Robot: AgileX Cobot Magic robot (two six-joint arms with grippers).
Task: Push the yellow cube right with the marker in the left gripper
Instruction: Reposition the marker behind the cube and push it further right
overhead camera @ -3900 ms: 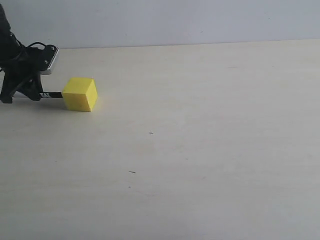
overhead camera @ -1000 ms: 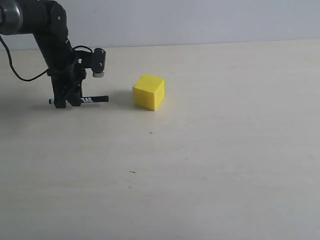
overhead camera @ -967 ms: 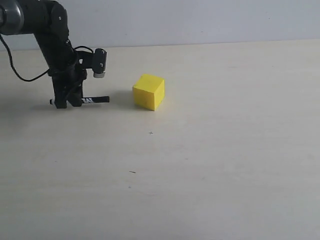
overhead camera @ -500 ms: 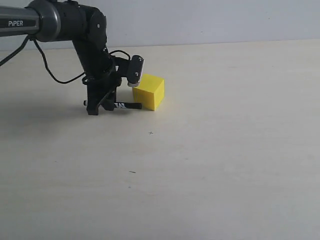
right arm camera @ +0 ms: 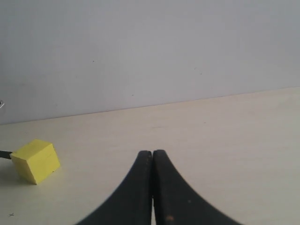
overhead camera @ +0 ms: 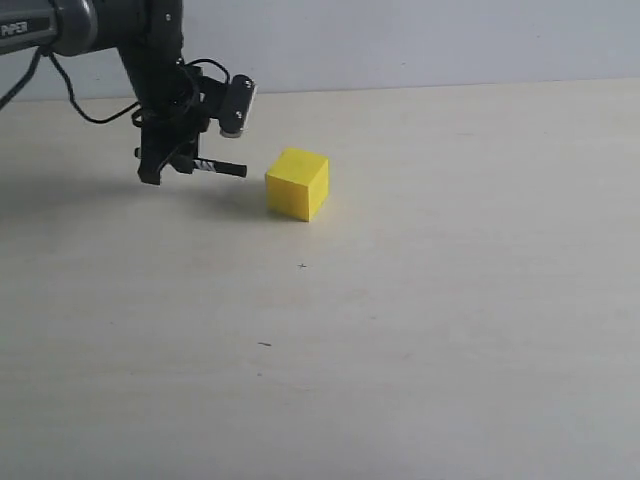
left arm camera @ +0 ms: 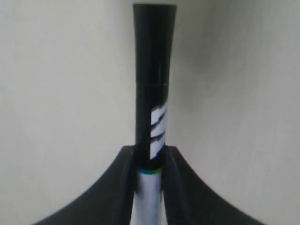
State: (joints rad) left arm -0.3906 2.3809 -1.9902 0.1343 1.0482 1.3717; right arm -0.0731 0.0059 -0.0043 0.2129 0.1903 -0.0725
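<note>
The yellow cube [overhead camera: 298,184] sits on the pale table left of centre in the exterior view; the right wrist view also catches the yellow cube [right arm camera: 35,161]. My left gripper [overhead camera: 165,166] hangs to the cube's left, raised off the table, shut on the marker [overhead camera: 222,168]. The marker's black tip points at the cube with a small gap between them. In the left wrist view the marker [left arm camera: 153,93] juts out from between the left gripper [left arm camera: 150,154] jaws. My right gripper [right arm camera: 152,153] is shut and holds nothing.
A pale plate [overhead camera: 238,105] on the left wrist sticks out above the marker. The dark arm [overhead camera: 70,25] enters from the upper left. A grey wall [overhead camera: 400,40] backs the beige table [overhead camera: 400,300].
The left gripper with the marker has pulled back left and lifted, away from the cube it was touching half a second ago. The cube stays where it was one second ago.
</note>
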